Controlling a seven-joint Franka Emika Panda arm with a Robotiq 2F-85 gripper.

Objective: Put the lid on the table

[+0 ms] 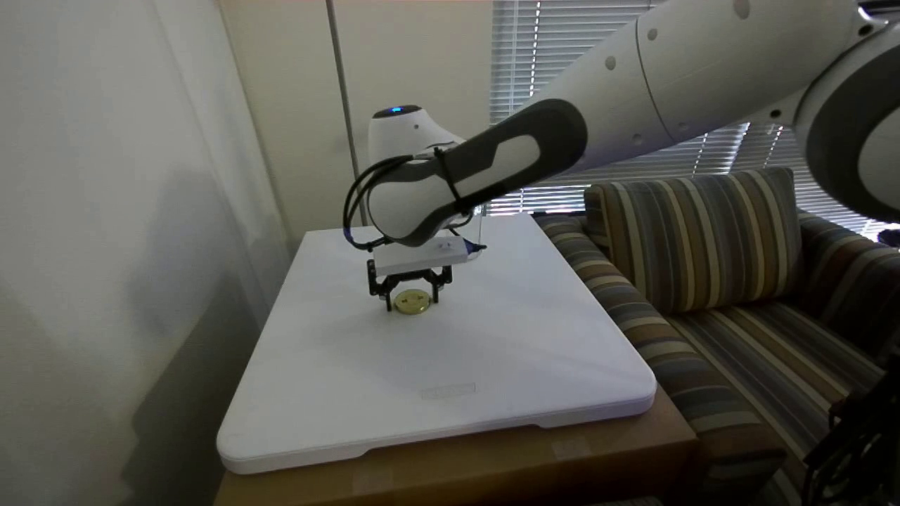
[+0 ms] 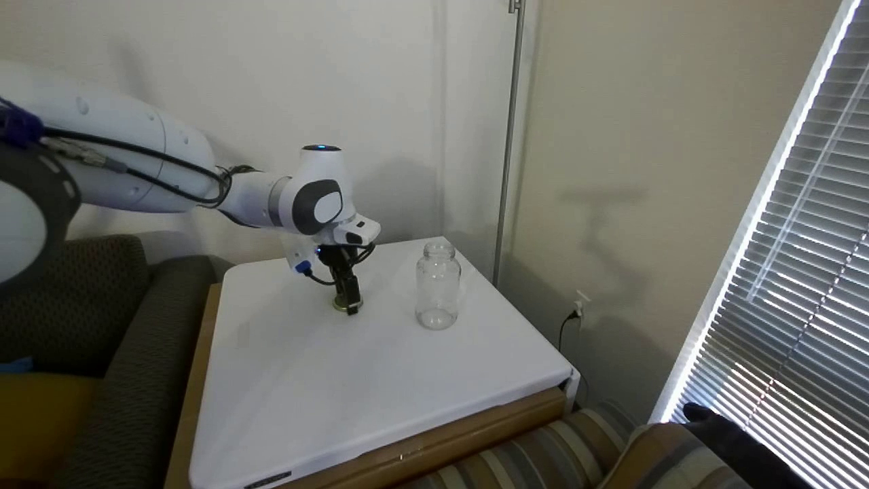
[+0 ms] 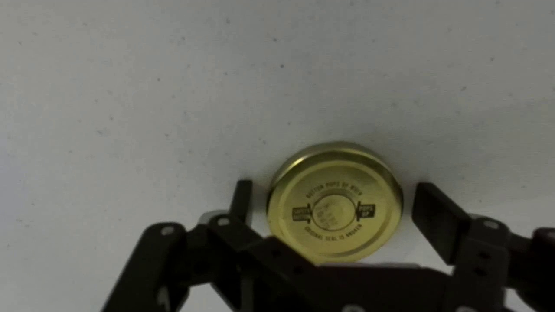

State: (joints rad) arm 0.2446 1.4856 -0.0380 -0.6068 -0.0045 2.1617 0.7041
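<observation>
Well to the left of the jaws, in an exterior view, a dark sofa [image 2: 68, 299] stands alongside the table [image 2: 319, 387], whose thick white, round-cornered top over a brown base extends beneath the jaws and to either side of them. The white robot arm [image 2: 251, 197] enters from the same side and carries the gripper [image 3: 334, 201], which points down at the table top.

In the wrist view, the finger [image 3: 243, 201] at the left of the frame stands just beside the lid [image 3: 334, 212]. The lid, a round gold-coloured cap with dark lettering around its central button, lies flat on the table between the jaws. A narrow gap separates its rim from each finger; the jaws are thus released, spread wider than the lid. Black linkage [image 3: 381, 286] covers part of the lid's lower edge.

To the right of the jaws, in an exterior view, an upright clear glass jar [image 2: 438, 285] stands on the table, near the lid but apart from it. Farther right, beyond the table, rises a slender metal pole [image 2: 508, 149]. In both exterior views a striped sofa [image 2: 529, 462] adjoins the table to the right of the jaws. A wall outlet [image 2: 579, 305] with a dark cord follows, then window blinds [image 2: 794, 285], farthest right.
</observation>
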